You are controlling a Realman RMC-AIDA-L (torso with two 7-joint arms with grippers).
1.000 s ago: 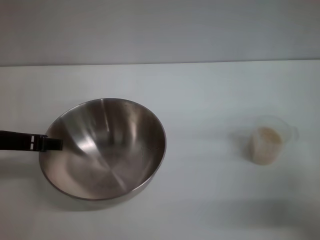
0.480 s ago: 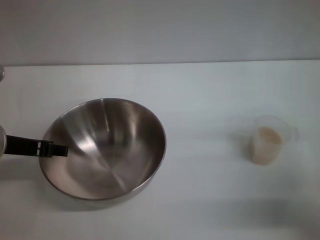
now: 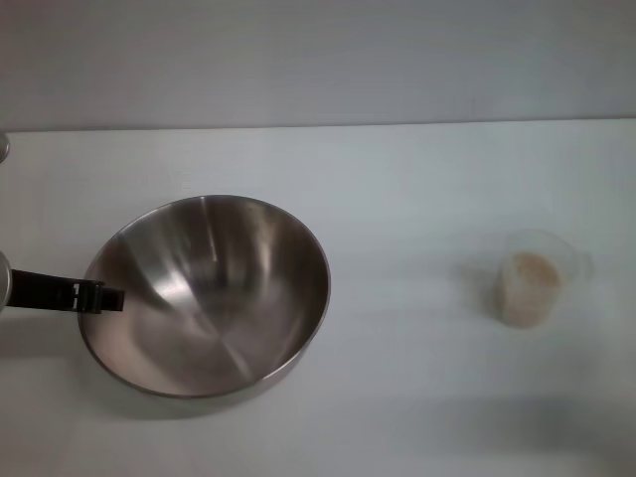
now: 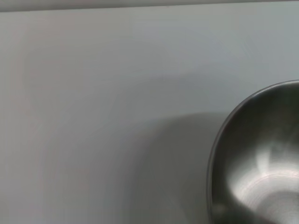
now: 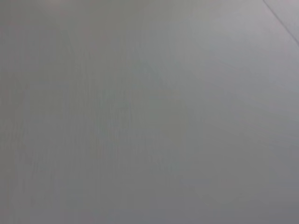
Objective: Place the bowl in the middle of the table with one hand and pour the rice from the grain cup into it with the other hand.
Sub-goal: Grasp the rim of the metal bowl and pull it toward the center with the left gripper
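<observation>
The bowl [image 3: 214,293], a wide shiny steel one, sits on the white table [image 3: 397,179] left of the middle. My left gripper [image 3: 107,296] reaches in from the left edge as a dark bar, its tip over the bowl's left rim. The left wrist view shows part of the bowl [image 4: 261,158] with bare table beside it. Far to the right stands the clear grain cup [image 3: 568,256], upright and holding pale rice [image 3: 532,270]. My right gripper is out of view, and its wrist view shows only a plain grey surface with a line across one corner.
A wide stretch of bare table lies between bowl and cup. The table's back edge [image 3: 318,125] runs across the head view below a grey wall. A small metallic part [image 3: 3,147] shows at the far left edge.
The left gripper dropped slightly, pushed a little farther over the bowl's rim, then drew back a touch to the left. Bowl and cup have not moved.
</observation>
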